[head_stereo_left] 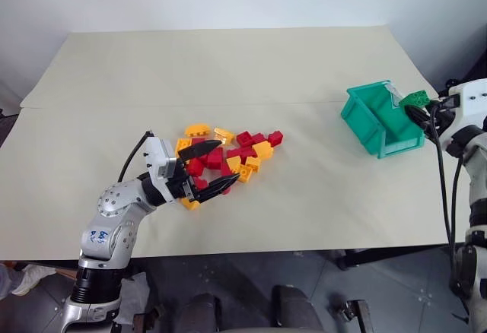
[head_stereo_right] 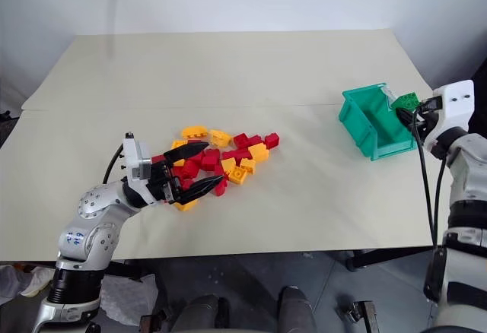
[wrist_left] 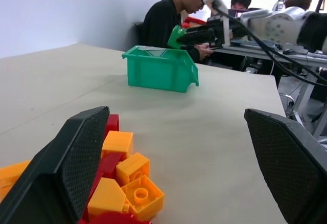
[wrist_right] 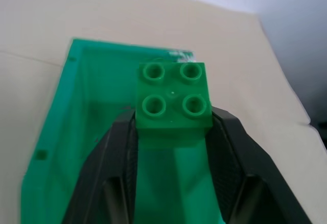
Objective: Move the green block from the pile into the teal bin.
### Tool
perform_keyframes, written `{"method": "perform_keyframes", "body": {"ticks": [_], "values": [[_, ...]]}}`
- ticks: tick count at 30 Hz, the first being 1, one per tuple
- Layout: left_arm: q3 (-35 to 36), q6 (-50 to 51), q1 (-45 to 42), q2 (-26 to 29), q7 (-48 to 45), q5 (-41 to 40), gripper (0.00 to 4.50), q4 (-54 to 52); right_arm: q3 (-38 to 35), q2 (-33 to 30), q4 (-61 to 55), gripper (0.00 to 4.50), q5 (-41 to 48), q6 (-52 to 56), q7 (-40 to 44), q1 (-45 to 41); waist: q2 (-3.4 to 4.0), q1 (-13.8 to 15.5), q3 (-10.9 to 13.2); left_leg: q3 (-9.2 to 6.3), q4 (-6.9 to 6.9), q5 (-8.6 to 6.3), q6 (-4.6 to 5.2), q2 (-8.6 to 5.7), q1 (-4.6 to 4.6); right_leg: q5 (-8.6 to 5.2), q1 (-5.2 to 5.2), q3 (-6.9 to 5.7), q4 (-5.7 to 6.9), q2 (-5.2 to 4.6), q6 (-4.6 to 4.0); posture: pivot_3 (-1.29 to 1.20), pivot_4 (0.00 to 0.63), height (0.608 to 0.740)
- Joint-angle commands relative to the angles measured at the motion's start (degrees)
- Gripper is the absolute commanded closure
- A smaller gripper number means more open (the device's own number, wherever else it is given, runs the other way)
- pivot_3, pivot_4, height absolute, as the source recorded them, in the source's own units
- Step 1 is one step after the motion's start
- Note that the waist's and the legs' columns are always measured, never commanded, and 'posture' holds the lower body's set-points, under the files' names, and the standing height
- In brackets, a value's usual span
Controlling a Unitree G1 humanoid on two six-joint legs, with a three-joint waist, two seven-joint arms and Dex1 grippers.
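My right gripper (head_stereo_left: 423, 106) is opening around the green block (head_stereo_left: 415, 99), just above the far right rim of the teal bin (head_stereo_left: 358, 114). From the right wrist, the studded block (wrist_right: 173, 101) sits between the two black fingers with the bin's inside (wrist_right: 56, 132) below it. The pile (head_stereo_left: 228, 154) of red and yellow bricks lies at the table's middle. My left gripper (head_stereo_left: 209, 168) is open, fingers spread over the pile's near left side, holding nothing. In the left wrist view the bin (wrist_left: 161, 70) stands across the table.
The table (head_stereo_left: 228, 67) has a beige cover, with its front edge close to me. Beyond the bin's end of the table, a person (wrist_left: 171, 17) sits at another desk with others behind. A black cable (head_stereo_left: 440, 166) hangs along my right arm.
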Motion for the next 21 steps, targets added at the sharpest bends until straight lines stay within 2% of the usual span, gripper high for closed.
{"method": "perform_keyframes", "body": {"ticks": [1, 7, 9, 11, 15, 17, 21], "values": [[1.5, -1.4, 0.5, 0.8, 0.6, 0.2, 0.00, -1.4, 0.2, -1.0, 4.2, 2.03, -0.8, -2.7, 0.7, -2.8, 0.00, 0.0, 0.0, 0.01, 0.00, 0.00, 0.00, 0.00, 0.00, 0.00, 0.00, 0.00, -0.01, 0.00, 0.00, 0.00, 0.150, 0.740], [2.6, -2.4, 1.3, 2.1, 0.7, 0.6, 0.00, -1.1, -0.2, -1.9, 8.0, 0.04, -1.1, -7.2, 1.5, -4.4, 0.01, 0.1, 0.0, 0.00, 0.01, 0.00, 0.00, -0.01, -0.04, 0.00, 0.01, 0.00, -0.06, -0.01, 0.00, 0.00, 0.150, 0.740], [2.9, -3.5, 1.8, 2.9, 0.1, 1.4, 0.00, -0.7, -1.0, -2.0, 6.7, 0.04, 0.4, -9.7, 4.6, -4.0, 0.01, 0.0, 0.0, 0.00, 0.01, 0.00, 0.00, -0.01, -0.04, 0.00, 0.01, 0.00, -0.07, -0.01, 0.00, 0.00, 0.150, 0.740], [3.3, -5.2, 2.7, 4.4, -0.9, 2.9, 0.00, 0.2, -2.5, -1.5, 2.5, 0.04, 4.1, -13.0, 11.7, -2.4, 0.05, 0.0, 0.0, 0.00, 0.00, 0.00, 0.00, -0.01, -0.04, 0.00, 0.01, -0.01, -0.07, 0.00, 0.00, 0.00, 0.150, 0.740], [4.5, -9.8, 5.2, 7.3, -2.1, 6.3, 0.00, 2.8, -3.8, -0.7, -9.8, 0.04, 12.4, -10.4, 24.9, 3.3, 0.10, 0.0, 0.0, -0.01, -0.04, -0.01, -0.01, 0.03, -0.03, 0.00, 0.01, -0.03, -0.09, 0.04, 0.01, 0.00, 0.150, 0.740], [6.2, -13.1, 7.6, 9.7, -4.9, 6.9, 0.00, 4.3, -3.0, -0.2, -23.2, 0.04, 17.7, -3.3, 28.7, 11.7, 0.10, 0.1, 0.0, -0.04, -0.05, -0.01, -0.01, 0.04, -0.03, 0.00, 0.02, -0.05, -0.09, 0.04, 0.01, 0.00, 0.150, 0.740], [7.9, -16.7, 10.0, 12.6, -6.1, 8.4, 0.00, 6.5, -1.6, 1.3, -42.7, 0.04, 20.2, -1.3, 29.8, 27.7, 0.12, 0.8, 0.1, -0.24, -0.07, -0.10, -0.13, 0.14, -0.03, 0.00, 0.02, -0.26, 0.01, 0.08, 0.00, 0.00, 0.150, 0.740]]}}
